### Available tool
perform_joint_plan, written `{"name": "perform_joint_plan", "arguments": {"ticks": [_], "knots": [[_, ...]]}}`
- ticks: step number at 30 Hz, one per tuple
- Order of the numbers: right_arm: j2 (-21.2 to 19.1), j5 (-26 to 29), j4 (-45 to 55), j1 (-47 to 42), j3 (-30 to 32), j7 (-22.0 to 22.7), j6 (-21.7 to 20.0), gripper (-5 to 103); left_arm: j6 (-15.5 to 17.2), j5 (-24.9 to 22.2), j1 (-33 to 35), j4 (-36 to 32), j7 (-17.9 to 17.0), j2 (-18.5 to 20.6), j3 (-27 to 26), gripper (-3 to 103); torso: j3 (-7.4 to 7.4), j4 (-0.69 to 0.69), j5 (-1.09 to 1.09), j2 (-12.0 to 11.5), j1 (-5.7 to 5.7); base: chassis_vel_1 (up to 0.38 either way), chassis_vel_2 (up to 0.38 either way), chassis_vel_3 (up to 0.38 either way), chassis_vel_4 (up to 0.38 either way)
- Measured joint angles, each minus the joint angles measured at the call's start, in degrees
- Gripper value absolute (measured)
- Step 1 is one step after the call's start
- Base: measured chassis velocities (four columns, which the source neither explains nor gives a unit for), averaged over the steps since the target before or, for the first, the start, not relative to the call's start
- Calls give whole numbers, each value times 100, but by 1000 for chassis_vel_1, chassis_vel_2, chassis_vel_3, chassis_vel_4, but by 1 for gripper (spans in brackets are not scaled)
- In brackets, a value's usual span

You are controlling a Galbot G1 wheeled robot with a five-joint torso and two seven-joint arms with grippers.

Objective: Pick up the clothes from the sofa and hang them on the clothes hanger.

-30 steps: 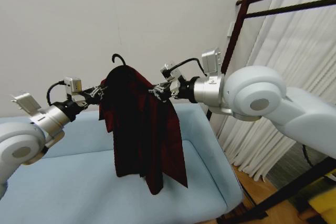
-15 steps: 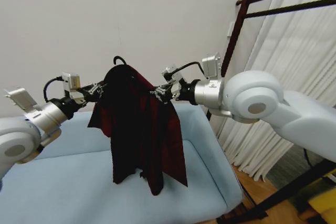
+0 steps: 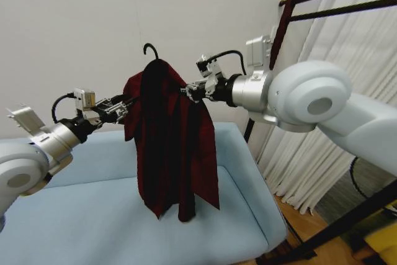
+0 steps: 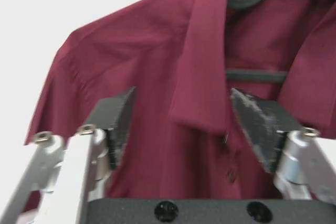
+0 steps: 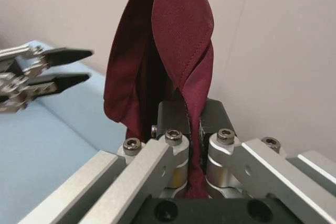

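Note:
A dark red shirt [image 3: 173, 147] hangs on a black hanger whose hook [image 3: 151, 49] sticks up above the collar, held in the air over the light blue sofa [image 3: 74, 221]. My right gripper [image 3: 188, 90] is shut on the shirt's shoulder; the right wrist view shows the fabric [image 5: 176, 40] pinched between its fingers [image 5: 193, 118]. Beside the shirt's other shoulder my left gripper [image 3: 128, 105] stands open. In the left wrist view its fingers [image 4: 181, 109] frame the collar [image 4: 205, 72] and the hanger [image 4: 257, 74] without touching them.
A dark wooden clothes rack [image 3: 282, 26] stands at the right, its top bars running off to the upper right. White curtains [image 3: 347, 110] hang behind it. A plain wall is behind the sofa, with wood floor at the lower right.
My right gripper has lifted the shirt higher and a little to the right. The left gripper has let go of the shirt's side, which now hangs free, and stands open.

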Motion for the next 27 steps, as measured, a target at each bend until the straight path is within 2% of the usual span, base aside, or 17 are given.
{"name": "perform_joint_plan", "arguments": {"ticks": [3, 4, 6, 7, 10, 11, 12, 16, 17, 21, 22, 27], "knots": [[-14, 73, -129, 152, 24, 150, -70, 2, -13, 4, 56, 0, -28, -74, -60, 68, 0, 0, 0, 0, 0, 0, 0, 0, 0], [-14, 124, -207, 235, 38, 265, -125, 2, -25, 21, 85, 0, -49, -112, -74, 79, 0, 0, 0, 0, 0, 0, 0, 0, 0], [16, 438, -419, 450, 99, 691, -237, 2, -93, 137, 155, 20, -73, -187, -87, 89, 0, 0, 0, 0, 0, 0, 0, 0, 0], [16, 438, -419, 450, 99, 691, -237, 2, -93, 137, 155, 20, -73, -187, -87, 89, 0, 0, 0, 0, 0, 0, 0, 0, 0], [104, 1187, -768, 842, 119, 1516, -398, 2, -135, 235, 223, 89, -83, -277, -108, 100, 0, 0, 1, 0, 0, 0, 0, 0, 0], [136, 1445, -867, 968, 117, 1762, -424, 2, -138, 245, 236, 99, -85, -295, -116, 100, 0, 0, 0, 0, 0, 0, 0, 0, 0], [136, 1445, -867, 968, 117, 1762, -424, 2, -138, 245, 236, 99, -85, -295, -116, 100, 0, 0, 0, 0, 0, 0, 0, 0, 0], [396, 2765, -1593, 1788, -59, 2926, -468, 2, -144, 314, 302, 157, -91, -461, -179, 100, -1, 0, 0, 0, 0, 0, 0, 0, 0], [396, 2765, -1593, 1788, -59, 2926, -468, 2, -144, 314, 302, 157, -91, -461, -179, 100, -1, 0, 0, 0, 0, 0, 0, 0, 0], [812, 3318, -2482, 2311, -333, 3728, -275, 2, -157, 422, 348, 198, -89, -673, -185, 100, 0, 0, 0, 0, 0, 0, 0, 0, 0], [812, 3318, -2482, 2311, -333, 3728, -275, 2, -157, 422, 348, 198, -89, -673, -185, 100, 0, 0, 0, 0, 0, 0, 0, 0, 0], [1445, 3292, -3556, 2779, -769, 4465, 97, 2, -174, 497, 417, 247, -38, -928, -231, 100, 0, 2, -1, -1, 0, 0, 0, 0, 0]]}}
